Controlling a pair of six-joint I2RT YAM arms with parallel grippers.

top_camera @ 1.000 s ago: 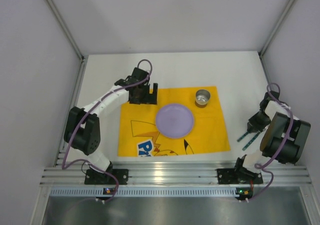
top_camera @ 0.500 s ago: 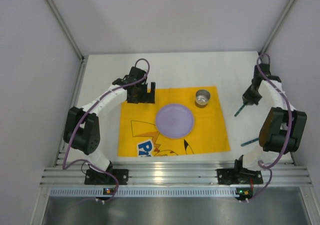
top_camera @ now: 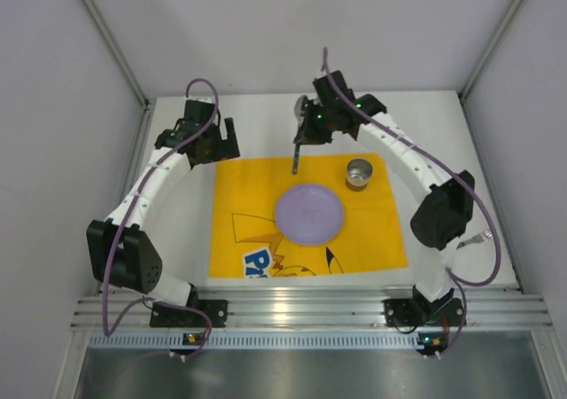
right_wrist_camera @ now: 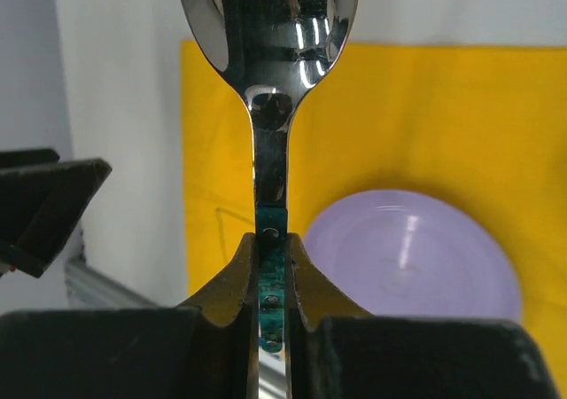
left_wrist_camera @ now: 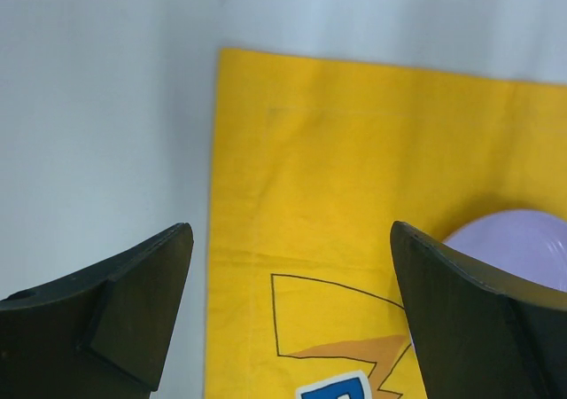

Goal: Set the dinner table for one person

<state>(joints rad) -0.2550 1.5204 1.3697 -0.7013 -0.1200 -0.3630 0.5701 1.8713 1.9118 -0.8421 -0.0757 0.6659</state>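
My right gripper (top_camera: 301, 138) is shut on the green handle of a metal spoon (top_camera: 294, 161), which it holds in the air over the far edge of the yellow mat (top_camera: 252, 195). In the right wrist view the fingers (right_wrist_camera: 239, 270) pinch the handle and the spoon (right_wrist_camera: 268, 27) sticks out ahead. A purple plate (top_camera: 309, 213) lies on the mat's middle. My left gripper (top_camera: 221, 144) hovers open and holds nothing, over the mat's far left corner on the white dinner table (top_camera: 257, 115).
A small metal cup (top_camera: 359, 172) stands on the mat's far right corner. A metal utensil end (top_camera: 484, 237) shows beside the right arm's elbow at the table's right side. Grey walls close in the table on three sides.
My right arm has lifted the spoon from the table's right side and swung it left across the back to the mat's far edge. My left gripper drew back and left, staying open.
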